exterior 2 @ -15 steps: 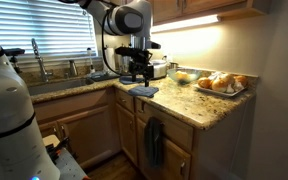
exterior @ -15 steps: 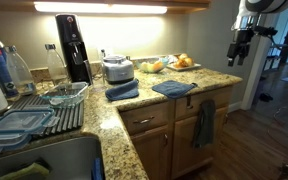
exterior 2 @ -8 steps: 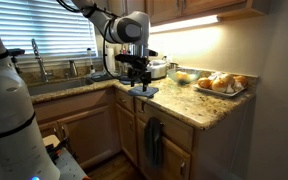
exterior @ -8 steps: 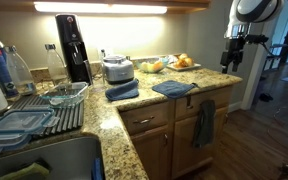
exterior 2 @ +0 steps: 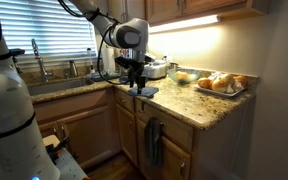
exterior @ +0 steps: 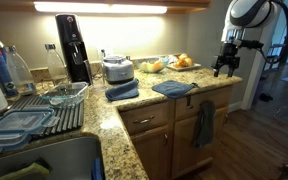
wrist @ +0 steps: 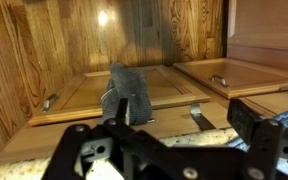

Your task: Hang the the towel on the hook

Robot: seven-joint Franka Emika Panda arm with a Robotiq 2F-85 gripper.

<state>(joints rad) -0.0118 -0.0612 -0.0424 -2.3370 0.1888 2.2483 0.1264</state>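
Observation:
The slate-blue towel (exterior: pixel 173 88) lies flat on the granite counter near its front edge, and it also shows in an exterior view (exterior 2: pixel 144 91). My gripper (exterior: pixel 224 66) (exterior 2: pixel 136 80) hangs open and empty just above counter height, off the towel's outer side and not touching it. In the wrist view the open jaws (wrist: pixel 169 140) look down past the counter edge at the cabinet fronts. There a bare metal hook (wrist: pixel 196 115) sits beside a darker grey-blue towel (wrist: pixel 124 92) that hangs on the cabinet. The slate-blue towel shows at the lower right edge of the wrist view.
A thicker folded blue towel (exterior: pixel 122 90) lies left of the slate-blue one. The dark towel hangs on the cabinet front (exterior: pixel 204 122) (exterior 2: pixel 154 140). A plate of fruit and bread (exterior: pixel 182 62) (exterior 2: pixel 222 84), a bowl (exterior: pixel 152 66), a soda maker (exterior: pixel 72 45) and a dish rack (exterior: pixel 44 108) stand on the counter.
The gripper has come down and moved in toward the counter and the towel. It stays open and empty. The towels have not moved.

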